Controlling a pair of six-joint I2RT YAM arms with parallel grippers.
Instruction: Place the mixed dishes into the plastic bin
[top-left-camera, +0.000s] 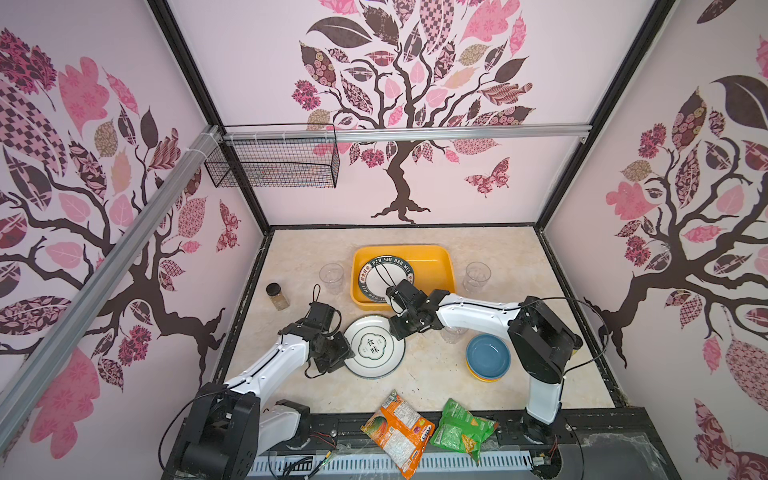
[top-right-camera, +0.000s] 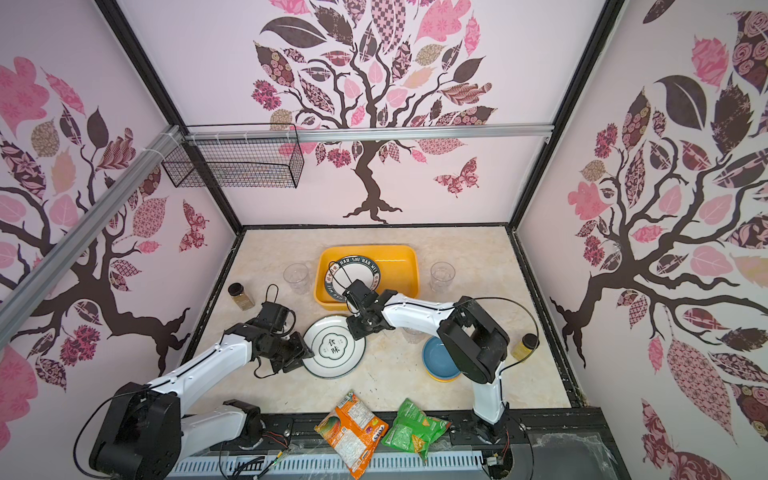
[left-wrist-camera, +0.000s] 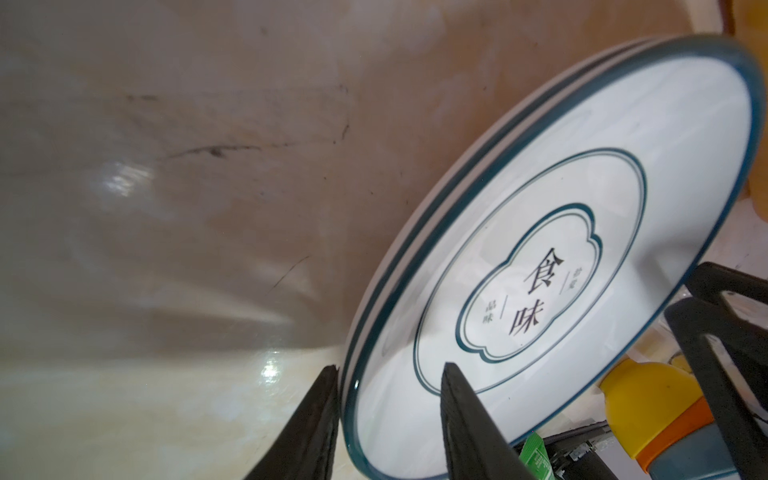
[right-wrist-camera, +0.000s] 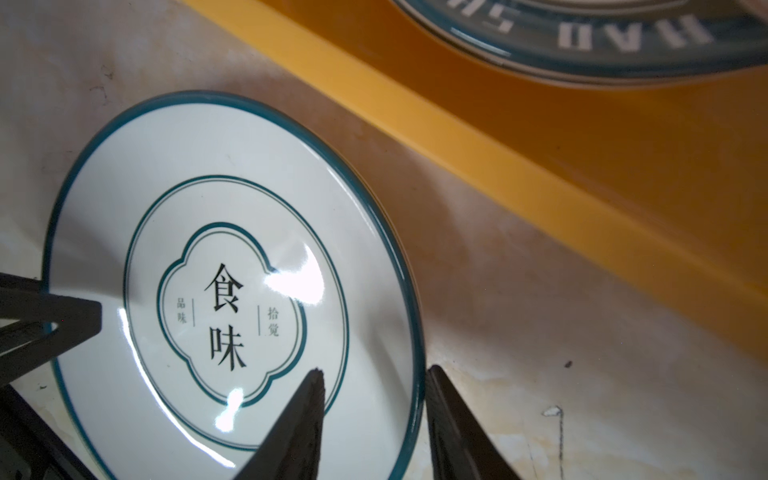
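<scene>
Left wrist view: left gripper (left-wrist-camera: 388, 368) straddles the rim of the round white teal-rimmed plate with black Chinese characters (left-wrist-camera: 540, 249). One finger sits outside the edge and one over the face, jaws apart, not clamped. Two rims show, so likely two plates stacked.

Right wrist view: right gripper (right-wrist-camera: 374, 370) does the same on the far rim, jaws apart, with a gap at the inner finger.

Plate lies flat on the beige marble tabletop (top-left-camera: 424, 382), near the shallow yellow-orange plastic bin (top-left-camera: 415, 248) but not touching it. The bin already holds a dark-rimmed lettered plate (top-left-camera: 376, 282).

Advice: get the outer fingers under the lower rim, close both evenly, lift level, clear the bin wall, lower onto the plate inside.
</scene>
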